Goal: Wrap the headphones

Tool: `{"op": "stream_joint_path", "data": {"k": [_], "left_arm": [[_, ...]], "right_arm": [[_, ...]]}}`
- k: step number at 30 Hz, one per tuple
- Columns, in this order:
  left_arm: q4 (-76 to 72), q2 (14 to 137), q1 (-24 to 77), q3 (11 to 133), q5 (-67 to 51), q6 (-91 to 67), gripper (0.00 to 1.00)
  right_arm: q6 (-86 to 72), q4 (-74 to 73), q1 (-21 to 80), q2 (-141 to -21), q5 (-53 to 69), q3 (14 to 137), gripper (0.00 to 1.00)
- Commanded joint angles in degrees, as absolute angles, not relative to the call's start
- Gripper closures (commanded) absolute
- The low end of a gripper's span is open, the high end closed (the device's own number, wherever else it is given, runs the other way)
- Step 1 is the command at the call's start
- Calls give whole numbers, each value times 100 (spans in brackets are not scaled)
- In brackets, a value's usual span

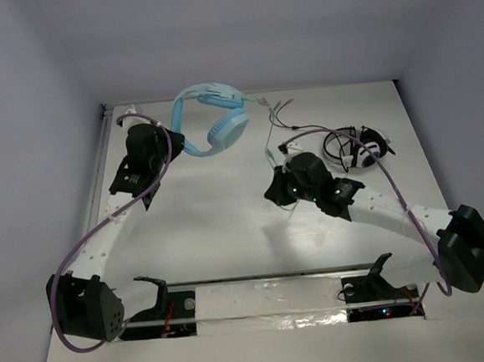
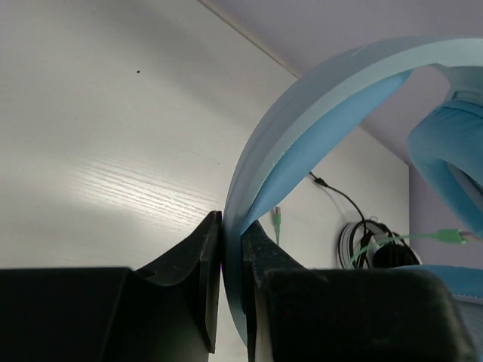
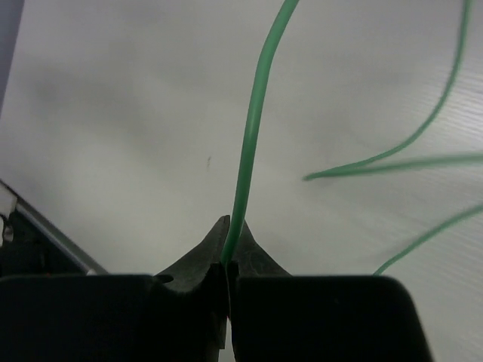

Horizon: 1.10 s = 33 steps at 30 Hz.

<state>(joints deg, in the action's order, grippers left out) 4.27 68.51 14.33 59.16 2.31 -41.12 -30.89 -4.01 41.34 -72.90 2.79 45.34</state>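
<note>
The light-blue headphones are being held at the far side of the table, left of centre, with the wide headband arching to the left and one earcup facing the arms. The left gripper is being pressed together on the lower end of that headband, which is being pinched flat between its fingers. The right gripper is being kept near the middle of the table, and its jaws are being squeezed on the thin green cable, which is running up and away from between the fingertips.

Nothing of the wrapping itself is being shown as done. No turn of cable is being seen around the headband or the earcups. Several green strands are being left loose on the table beyond the right gripper, and the plugs are lying free near the far edge, just right of the headset. The smaller black-and-white headphones are being left untouched at the right.

The moment is being judged an early one: both holds are being made, one steadying the headset and one taking the cable, while all of the winding and the tucking away of the plug end are being judged left to do.
</note>
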Motion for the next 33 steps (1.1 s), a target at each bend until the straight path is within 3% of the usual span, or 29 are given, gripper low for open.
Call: {"op": "stream_joint_path", "data": {"k": [1,7,13,21,26,28,33], "left_arm": [[-1089,6363,1406,5557,764,-4939,100],[-1301,6398,1626,5186,1248,-4957,100],[-1336,6390,2160,5045,1370,-4633,100],[-1520,6355,2602,4527,1248,-4131,100],[-1013,6179,2330,5245,1020,-4017,100],[-845,6153,2136,5884,845,-3964,100],[-89,6135,1995,7257,440,-3701,100]], "right_arm": [[-2998,-1045,4832,-7435,228,5236,100],[-2568,-1678,6160,-8242,501,6406,99],[-2426,-1741,6223,-8622,308,6899,90],[-2232,-1705,6223,-8219,283,7234,79],[-2794,-258,6223,-7525,-44,5575,72],[-3005,636,6170,-7252,-35,5082,59],[-3059,1614,5661,-6847,278,4291,58]]}}
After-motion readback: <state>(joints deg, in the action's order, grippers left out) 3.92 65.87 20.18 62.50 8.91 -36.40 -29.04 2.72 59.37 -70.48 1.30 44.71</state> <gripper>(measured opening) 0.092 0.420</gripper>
